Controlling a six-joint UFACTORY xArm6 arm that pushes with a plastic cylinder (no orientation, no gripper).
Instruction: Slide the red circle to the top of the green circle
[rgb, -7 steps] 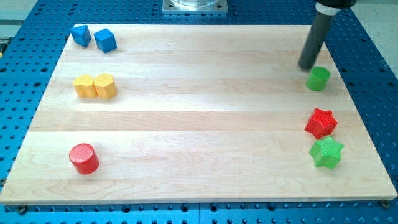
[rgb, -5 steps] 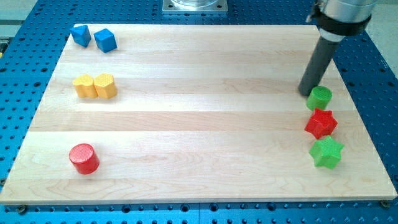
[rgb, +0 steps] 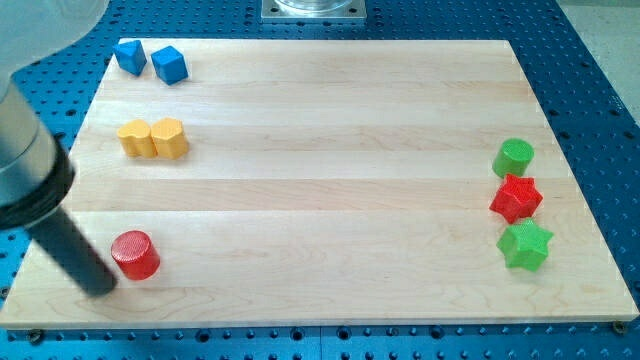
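Note:
The red circle (rgb: 135, 254) is a short red cylinder near the board's bottom left. The green circle (rgb: 514, 158) stands at the right edge, just above the red star (rgb: 516, 197). My tip (rgb: 101, 288) rests on the board just left of and slightly below the red circle, very close to it or touching. The dark rod slants up to the view's left edge.
A green star (rgb: 526, 245) lies below the red star. Two blue blocks (rgb: 150, 60) sit at the top left. Two yellow blocks (rgb: 153, 138) sit side by side at the left. The wooden board (rgb: 320, 200) lies on a blue perforated table.
My tip pushed the green circle down to just above the red star, then moved across the board from the right edge to the bottom left, beside the red circle.

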